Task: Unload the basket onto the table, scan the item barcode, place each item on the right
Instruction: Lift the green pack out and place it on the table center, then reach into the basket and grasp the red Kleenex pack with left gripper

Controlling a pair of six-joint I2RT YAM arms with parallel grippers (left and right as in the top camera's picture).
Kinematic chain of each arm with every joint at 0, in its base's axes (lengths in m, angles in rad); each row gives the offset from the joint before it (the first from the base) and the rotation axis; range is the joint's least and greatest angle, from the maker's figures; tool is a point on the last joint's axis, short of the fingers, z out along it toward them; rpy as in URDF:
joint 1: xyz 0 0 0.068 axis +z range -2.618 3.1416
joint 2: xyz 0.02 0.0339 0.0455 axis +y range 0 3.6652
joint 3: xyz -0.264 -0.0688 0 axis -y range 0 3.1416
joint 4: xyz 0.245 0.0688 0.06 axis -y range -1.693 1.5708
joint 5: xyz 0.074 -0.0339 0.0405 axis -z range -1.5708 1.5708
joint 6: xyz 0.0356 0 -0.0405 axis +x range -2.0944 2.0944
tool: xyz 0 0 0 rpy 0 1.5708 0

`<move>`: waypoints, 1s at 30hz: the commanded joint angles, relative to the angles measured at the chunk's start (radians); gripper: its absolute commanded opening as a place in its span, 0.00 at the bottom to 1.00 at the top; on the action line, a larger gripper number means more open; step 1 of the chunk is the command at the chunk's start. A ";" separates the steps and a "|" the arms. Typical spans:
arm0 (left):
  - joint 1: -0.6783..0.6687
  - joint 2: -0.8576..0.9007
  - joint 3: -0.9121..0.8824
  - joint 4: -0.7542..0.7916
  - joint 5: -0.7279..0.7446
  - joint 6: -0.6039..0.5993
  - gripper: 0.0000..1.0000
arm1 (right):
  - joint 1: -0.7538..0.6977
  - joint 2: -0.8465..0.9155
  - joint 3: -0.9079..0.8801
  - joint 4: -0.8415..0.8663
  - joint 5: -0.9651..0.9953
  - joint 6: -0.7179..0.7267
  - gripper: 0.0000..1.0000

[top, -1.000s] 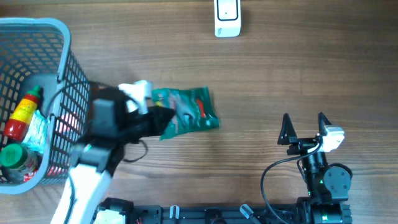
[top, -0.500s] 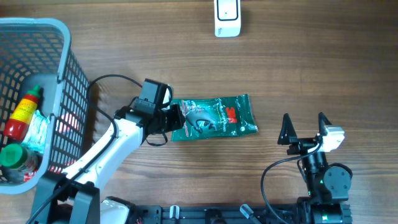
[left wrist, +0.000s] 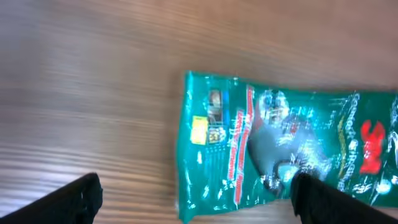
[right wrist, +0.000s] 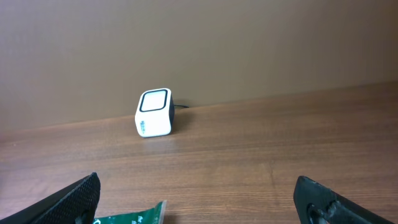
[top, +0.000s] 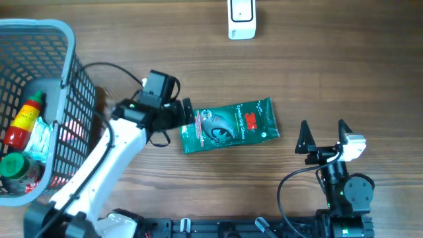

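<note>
The item, a green foil packet [top: 230, 125] with a red logo, lies flat on the wooden table at its middle. My left gripper [top: 186, 119] hovers at the packet's left end, open. In the left wrist view the packet [left wrist: 280, 143] spreads below and to the right, and both black fingers of the left gripper [left wrist: 199, 199] stand wide apart with no grip on it. The white scanner [top: 242, 18] stands at the far edge. My right gripper [top: 322, 129] is open and empty, right of the packet, facing the scanner [right wrist: 154, 112]. I can make out no barcode.
A grey mesh basket [top: 66, 39] stands at the left edge, holding a sauce bottle [top: 23, 119] and a green-lidded jar [top: 13, 165]. One corner of the packet [right wrist: 137, 218] shows low in the right wrist view. A brown wall rises behind the scanner.
My left gripper carried the packet rightward out from the basket side, then opened and let it go; the packet now lies flat. The right arm has not moved.
</note>
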 commanded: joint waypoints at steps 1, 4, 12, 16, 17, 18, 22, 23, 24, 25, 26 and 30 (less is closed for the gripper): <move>-0.002 -0.060 0.137 -0.064 -0.184 0.009 1.00 | 0.006 -0.004 -0.001 0.003 -0.011 -0.012 1.00; -0.002 -0.085 0.217 -0.081 -0.182 0.008 1.00 | 0.006 -0.004 -0.001 0.003 -0.011 -0.012 1.00; 0.004 -0.164 0.442 -0.135 -0.274 0.008 1.00 | 0.006 -0.004 -0.001 0.003 -0.011 -0.012 1.00; 0.101 -0.180 0.584 -0.215 -0.505 0.003 1.00 | 0.006 -0.004 -0.001 0.003 -0.011 -0.012 1.00; 0.143 -0.182 0.608 -0.219 -0.514 0.000 1.00 | 0.006 -0.004 -0.001 0.003 -0.011 -0.012 1.00; 0.215 -0.184 0.632 -0.222 -0.513 -0.034 1.00 | 0.006 -0.004 -0.001 0.003 -0.011 -0.012 1.00; 0.495 -0.190 0.642 -0.302 -0.443 -0.272 1.00 | 0.006 -0.004 -0.001 0.003 -0.011 -0.012 1.00; 0.572 -0.182 0.642 -0.344 -0.397 -0.329 1.00 | 0.006 -0.004 -0.001 0.003 -0.011 -0.013 1.00; 0.636 -0.171 0.637 -0.377 -0.354 -0.367 1.00 | 0.006 -0.004 -0.001 0.003 -0.011 -0.012 1.00; 0.705 -0.151 0.628 -0.403 -0.312 -0.390 1.00 | 0.006 -0.004 -0.001 0.003 -0.011 -0.013 1.00; 0.759 -0.127 0.621 -0.420 -0.285 -0.399 1.00 | 0.006 -0.004 -0.001 0.003 -0.011 -0.013 1.00; 0.879 -0.021 0.613 -0.469 -0.200 -0.471 1.00 | 0.006 -0.004 -0.001 0.003 -0.011 -0.012 0.99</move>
